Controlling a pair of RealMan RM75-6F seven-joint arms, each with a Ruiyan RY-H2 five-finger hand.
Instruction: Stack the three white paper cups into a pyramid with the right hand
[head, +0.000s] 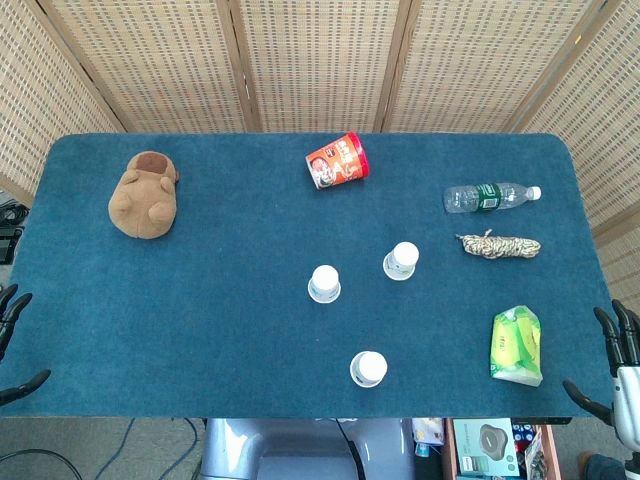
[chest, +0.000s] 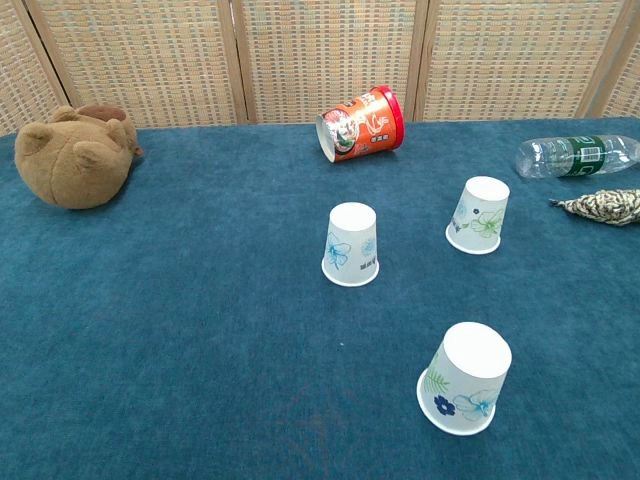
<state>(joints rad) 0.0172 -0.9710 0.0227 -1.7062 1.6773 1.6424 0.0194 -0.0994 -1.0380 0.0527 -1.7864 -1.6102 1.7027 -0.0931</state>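
The nearest cup (chest: 465, 379) is not stacked; two others (chest: 351, 244) (chest: 479, 215) are apart. Nothing is held by the open right hand (head: 618, 362).

Surface: a table (head: 200, 330) covered in dark blue felt-like cloth.
Backdrop: a folding screen (head: 310, 60) of woven cane panels in light wooden frames, standing just behind the far edge.
Floor: grey, with dark cables (head: 120, 445) near the front left.
Light: even, with soft shadows.
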